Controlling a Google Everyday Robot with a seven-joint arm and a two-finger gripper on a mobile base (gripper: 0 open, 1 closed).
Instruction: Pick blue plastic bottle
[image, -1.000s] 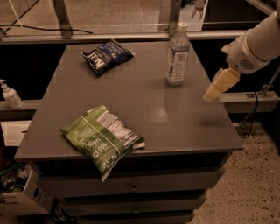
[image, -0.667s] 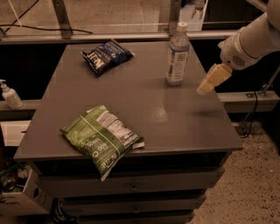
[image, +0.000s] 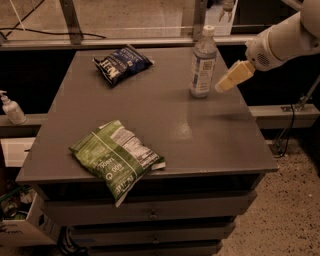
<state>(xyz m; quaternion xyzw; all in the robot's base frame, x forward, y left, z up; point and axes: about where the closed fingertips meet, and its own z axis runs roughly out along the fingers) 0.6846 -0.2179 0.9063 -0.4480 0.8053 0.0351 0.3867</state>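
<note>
The blue plastic bottle (image: 203, 62) stands upright near the back right of the grey table (image: 210, 135). It is clear bluish with a white cap and a printed label. My gripper (image: 223, 86) comes in from the right on a white arm (image: 282, 40). Its pale fingers sit just to the right of the bottle's lower half, close to it but apart from it. Nothing is in the gripper.
A green chip bag (image: 116, 157) lies at the table's front left, overhanging the edge. A dark blue chip bag (image: 121, 63) lies at the back left. A small white pump bottle (image: 11, 108) stands on a ledge at the far left. Drawers sit below the tabletop.
My gripper has moved left and a little toward the back, from the table's right edge to right beside the bottle. The bottle and both bags have not moved.
</note>
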